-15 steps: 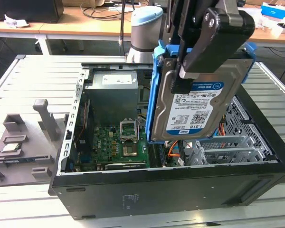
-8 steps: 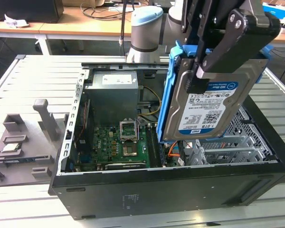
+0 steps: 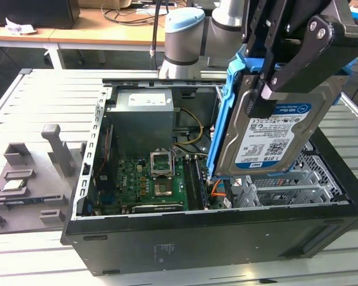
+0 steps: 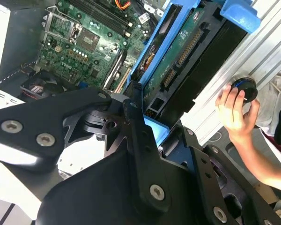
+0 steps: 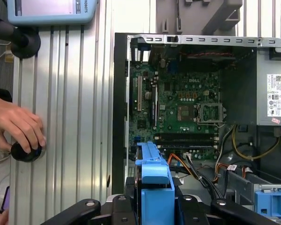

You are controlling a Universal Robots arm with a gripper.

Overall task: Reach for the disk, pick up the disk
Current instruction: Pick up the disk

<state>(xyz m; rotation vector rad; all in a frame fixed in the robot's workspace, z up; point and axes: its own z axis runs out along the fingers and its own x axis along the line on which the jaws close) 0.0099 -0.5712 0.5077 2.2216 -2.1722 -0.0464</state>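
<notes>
Jaws clamped on disk [image 3: 274, 134], lifted above open computer case [image 3: 227, 238]

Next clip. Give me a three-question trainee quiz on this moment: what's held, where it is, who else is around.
1. True or false: the disk lies in its bay.
2. The gripper is: A open, B shut on the disk?
3. What does the person's hand rest on?

Key:
1. False; it hangs tilted above the open computer case.
2. B.
3. A black knob on the slatted table.
</notes>
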